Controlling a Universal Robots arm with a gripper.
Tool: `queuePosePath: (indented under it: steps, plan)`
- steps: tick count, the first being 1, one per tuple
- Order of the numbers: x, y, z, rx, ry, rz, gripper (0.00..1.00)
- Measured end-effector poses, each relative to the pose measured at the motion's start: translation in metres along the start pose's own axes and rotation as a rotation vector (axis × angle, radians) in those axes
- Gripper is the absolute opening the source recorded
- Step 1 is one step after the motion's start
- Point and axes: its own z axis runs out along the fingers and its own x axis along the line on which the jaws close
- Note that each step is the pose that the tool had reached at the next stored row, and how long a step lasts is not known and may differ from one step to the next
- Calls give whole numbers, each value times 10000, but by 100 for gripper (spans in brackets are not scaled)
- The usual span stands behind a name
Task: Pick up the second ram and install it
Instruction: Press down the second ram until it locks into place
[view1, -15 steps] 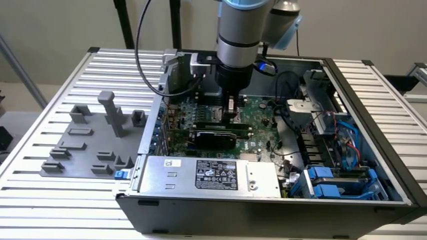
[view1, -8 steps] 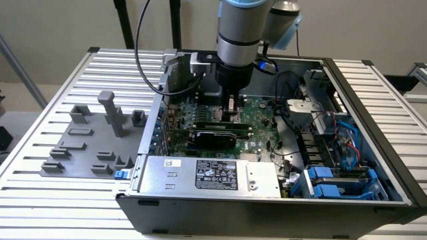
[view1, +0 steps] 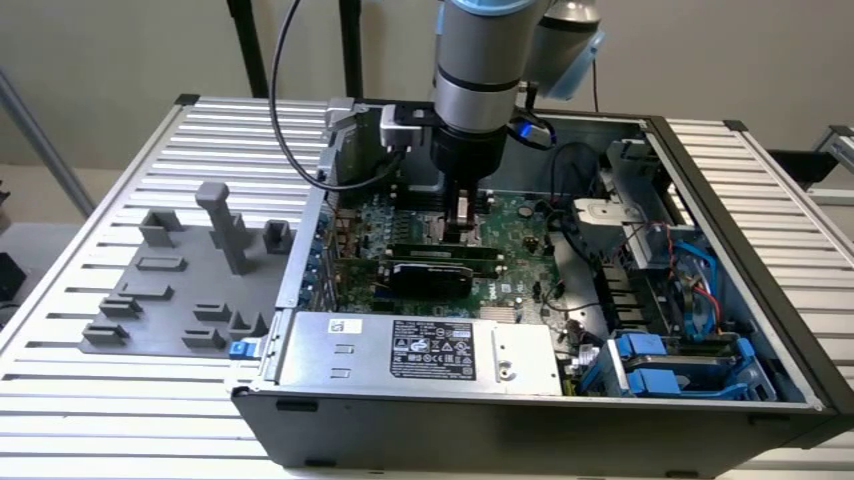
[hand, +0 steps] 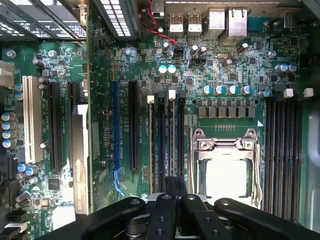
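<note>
Exterior view first: I have the gripper (view1: 461, 222) lowered inside the open computer case (view1: 747, 190), down over the motherboard (view1: 514, 215) near the middle of the board. Its fingers appear closed around something thin, which I judge to be the second ram (view1: 462, 212), held upright on edge so it can meet a slot straight on, though the piece is mostly hidden by the tool. On the exterior view's left the grey fixture block (view1: 174, 290) stands on the slatted table (view1: 120, 180), and I see no green stick left in it.

From the wrist view I look down past the gripper (hand: 170, 197) onto the board. Under it run the memory slots (hand: 175, 145) with white latches at their far ends, just beside the square processor socket (hand: 225, 165). One slot there seems to hold a stick already (I cannot be certain). The approach looks lined up along the slots' length, which is why the wrist sits square to them.
</note>
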Motion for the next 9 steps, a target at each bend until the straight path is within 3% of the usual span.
queuePosePath:
  steps: [9]
  plan:
    - [-6, 2, 20, 0, 0, -1, 0]
